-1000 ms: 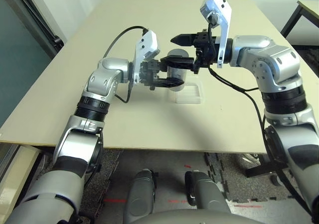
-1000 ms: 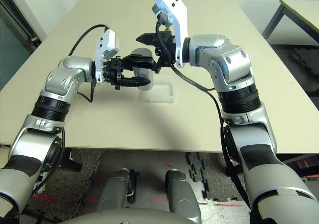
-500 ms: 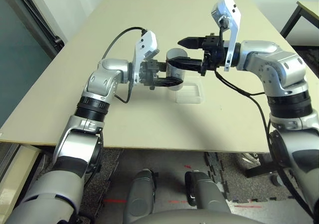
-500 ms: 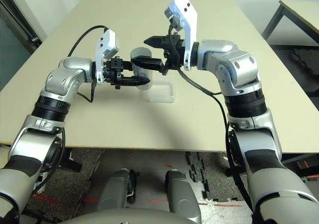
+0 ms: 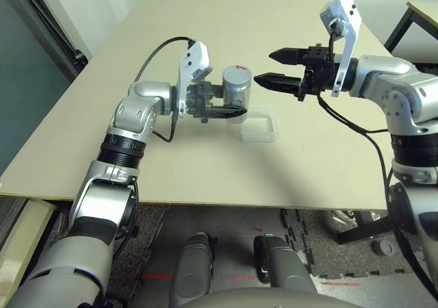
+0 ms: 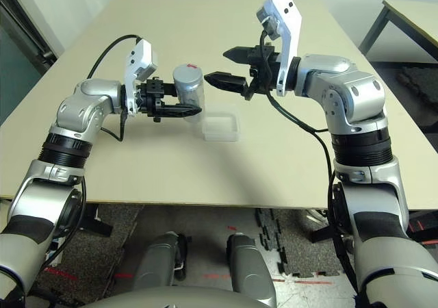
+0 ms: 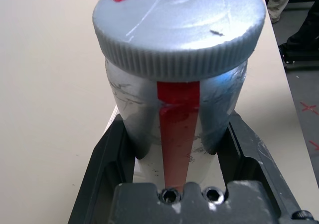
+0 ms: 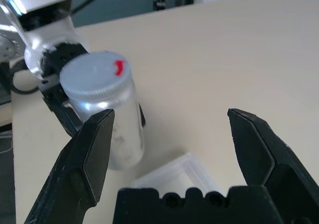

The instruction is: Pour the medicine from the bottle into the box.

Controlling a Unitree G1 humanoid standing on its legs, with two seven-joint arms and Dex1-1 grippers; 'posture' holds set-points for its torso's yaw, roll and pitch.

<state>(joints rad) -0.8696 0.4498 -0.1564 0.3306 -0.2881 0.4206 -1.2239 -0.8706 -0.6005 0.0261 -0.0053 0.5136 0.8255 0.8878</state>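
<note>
Silvery plastic bottle [image 5: 236, 92] looks light, rigid and slick. We hold it upright above the table [image 5: 205, 157], just beside the clear box [image 5: 261, 129], with our left gripper [image 5: 229, 109] clamped low on its body. Ribbed cap [image 7: 179, 25] is on: that's our grab point. Right gripper [image 5: 278, 67] spread wide, near the cap, not touching. Box looks flimsy.

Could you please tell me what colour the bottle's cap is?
The cap is silvery grey with a small red mark near its edge, clearest in the left wrist view.
</note>
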